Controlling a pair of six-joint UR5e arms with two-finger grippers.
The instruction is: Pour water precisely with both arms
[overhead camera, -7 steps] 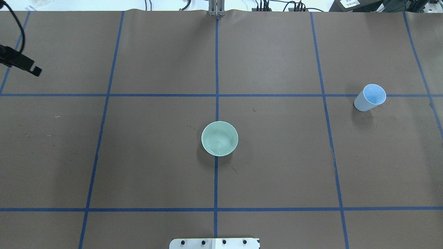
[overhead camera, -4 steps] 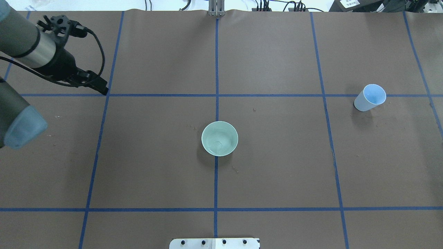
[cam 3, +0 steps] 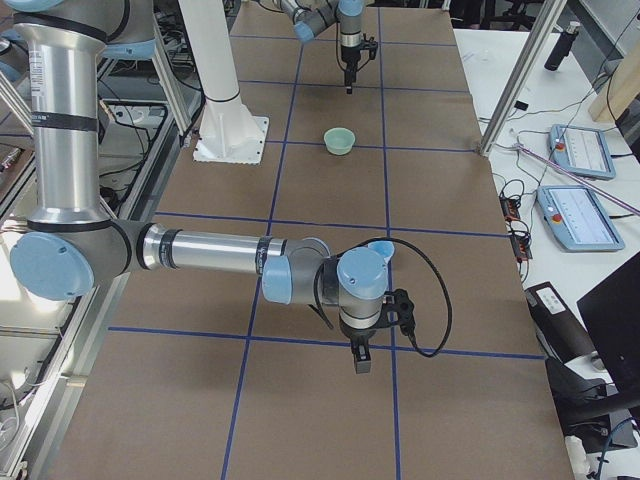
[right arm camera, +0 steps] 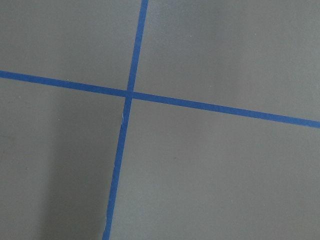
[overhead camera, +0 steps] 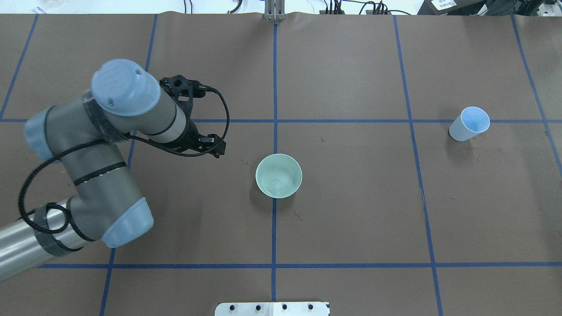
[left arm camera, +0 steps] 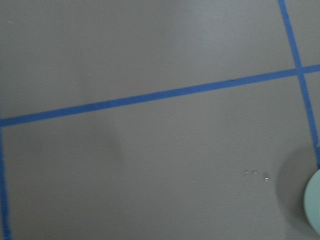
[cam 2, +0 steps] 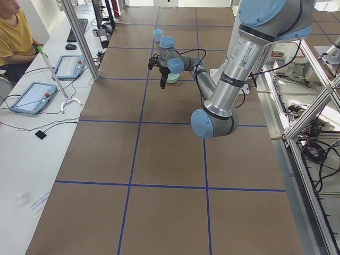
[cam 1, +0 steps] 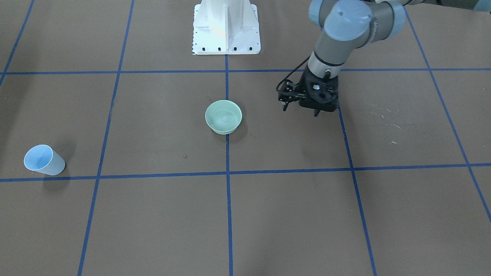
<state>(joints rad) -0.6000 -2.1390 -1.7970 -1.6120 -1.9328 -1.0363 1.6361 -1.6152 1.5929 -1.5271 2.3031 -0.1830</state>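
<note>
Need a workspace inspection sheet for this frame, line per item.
Surface: brown paper with blue tape grid, flat.
Job's things: green bowl at centre holding a little water; blue cup upright, far off on the robot's right.
Clutter: whitish stains, small specks.
Grippers: left pincer beside the bowl, holding nothing; right pincer above bare paper; jaws open on the left, unclear on the right.
Cables: black cable looped by the left pincer.
Surroundings: person, tablets on side bench.

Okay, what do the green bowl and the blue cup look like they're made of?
Green bowl: probably glazed ceramic or hard plastic; smooth, opaque, faintly glossy. Blue cup: likely thin plastic or coated paper; matte wall, thin rim. Neither is certain from these views.
</note>
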